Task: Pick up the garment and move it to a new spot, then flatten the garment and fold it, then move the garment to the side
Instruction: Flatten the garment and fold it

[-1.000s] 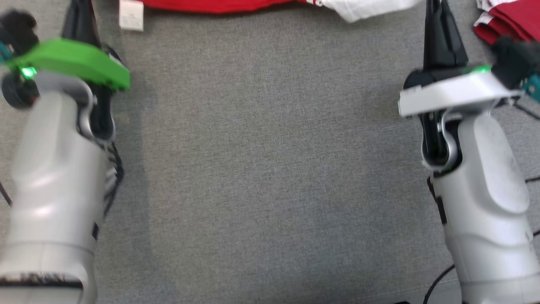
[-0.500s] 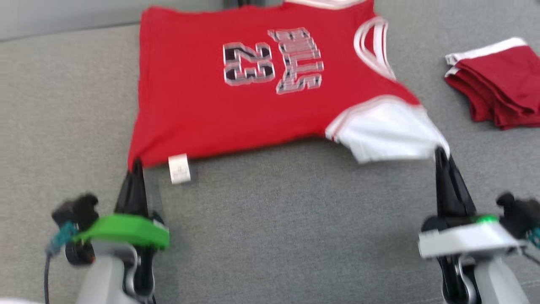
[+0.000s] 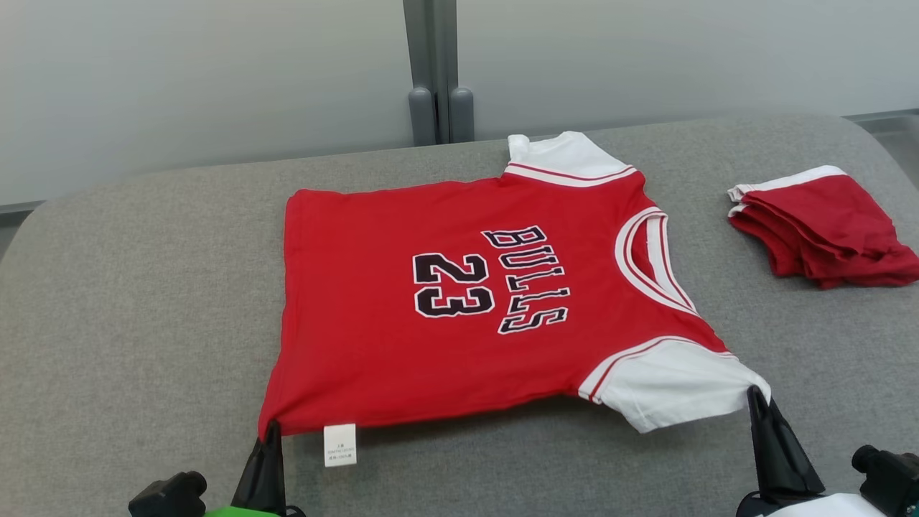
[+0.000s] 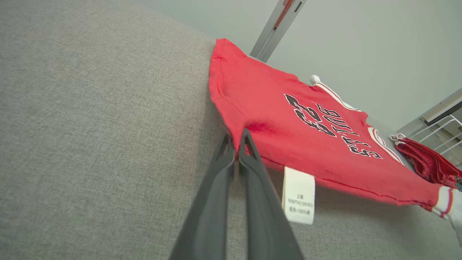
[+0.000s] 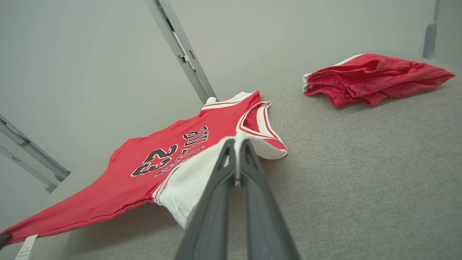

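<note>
Starting at your left, the left gripper (image 3: pixel 273 427) is pinched fully closed on the near hem corner of the red jersey with white sleeves and black "BULLS 23" lettering (image 3: pixel 445 316). The left wrist view shows red cloth nipped between the two dark fingers. Just beside that corner the small white care label (image 3: pixel 339 445) hangs from the hem.

The jersey lies print-up across the middle of the grey fabric-covered table (image 3: pixel 143 323). Its body is spread nearly smooth, with the hem to the left and the collar to the right. The near edge is raised slightly, with a shadow under it, while the far side rests on the table.

Further right, the right gripper (image 3: pixel 754 393) is likewise clamped tight on the edge of the near white sleeve, and the right wrist view shows white cloth caught between its tips. At the far right, well apart from the jersey, sits a folded pile of red cloth with white trim (image 3: pixel 818 230).

Judging by this, you are partway through laying the garment down at its spot, with the flattening almost done. No fold has been made yet. That step and setting the jersey aside remain.
</note>
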Motion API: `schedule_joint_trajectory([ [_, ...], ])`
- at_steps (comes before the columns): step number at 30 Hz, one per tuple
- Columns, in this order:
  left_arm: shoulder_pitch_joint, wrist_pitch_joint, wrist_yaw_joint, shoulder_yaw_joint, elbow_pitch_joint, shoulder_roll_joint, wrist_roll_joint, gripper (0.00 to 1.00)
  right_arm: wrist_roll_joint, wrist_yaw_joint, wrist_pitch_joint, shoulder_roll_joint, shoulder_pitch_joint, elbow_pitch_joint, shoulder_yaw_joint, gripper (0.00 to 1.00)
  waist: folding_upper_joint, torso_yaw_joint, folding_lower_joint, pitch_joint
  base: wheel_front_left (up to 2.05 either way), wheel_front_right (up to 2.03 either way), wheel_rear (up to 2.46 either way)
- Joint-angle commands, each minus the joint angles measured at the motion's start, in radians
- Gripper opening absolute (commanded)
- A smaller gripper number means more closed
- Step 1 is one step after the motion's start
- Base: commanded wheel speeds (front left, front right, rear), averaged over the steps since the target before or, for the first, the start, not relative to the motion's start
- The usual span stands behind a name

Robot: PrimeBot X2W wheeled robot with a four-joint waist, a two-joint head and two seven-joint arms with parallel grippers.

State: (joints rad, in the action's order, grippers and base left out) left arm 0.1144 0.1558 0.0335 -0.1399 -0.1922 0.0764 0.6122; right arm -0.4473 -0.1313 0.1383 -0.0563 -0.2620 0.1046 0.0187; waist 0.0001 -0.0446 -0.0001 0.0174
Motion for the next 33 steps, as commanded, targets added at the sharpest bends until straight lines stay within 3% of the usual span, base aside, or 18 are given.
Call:
schedule_joint_trajectory([
  [1,0.014,-0.005,-0.006,-0.006,0.0,0.001,0.0,0.0,-0.012,0.001,0.007,0.001,0.005,-0.022,-0.005,0.0,-0.0001,0.01,0.0001,-0.015,0.0,0.0,0.0],
  [11,-0.069,-0.029,-0.003,-0.022,-0.084,-0.013,0.061,0.0,-0.026,0.001,0.061,0.003,0.144,-0.208,-0.019,0.0,-0.0001,0.008,0.0001,0.036,0.0,0.0,0.0],
  [21,-0.278,-0.012,0.003,-0.009,-0.188,-0.024,0.213,0.0,-0.056,0.001,0.101,0.005,0.379,-0.402,0.012,0.0,-0.0001,0.004,0.0001,0.103,0.0,0.0,0.0],
  [33,-0.539,0.043,0.002,0.0,-0.445,-0.023,0.22,0.0,-0.029,0.001,0.127,0.004,0.737,-0.729,0.015,0.0,-0.0001,-0.008,0.0001,0.214,0.0,0.0,0.0],
])
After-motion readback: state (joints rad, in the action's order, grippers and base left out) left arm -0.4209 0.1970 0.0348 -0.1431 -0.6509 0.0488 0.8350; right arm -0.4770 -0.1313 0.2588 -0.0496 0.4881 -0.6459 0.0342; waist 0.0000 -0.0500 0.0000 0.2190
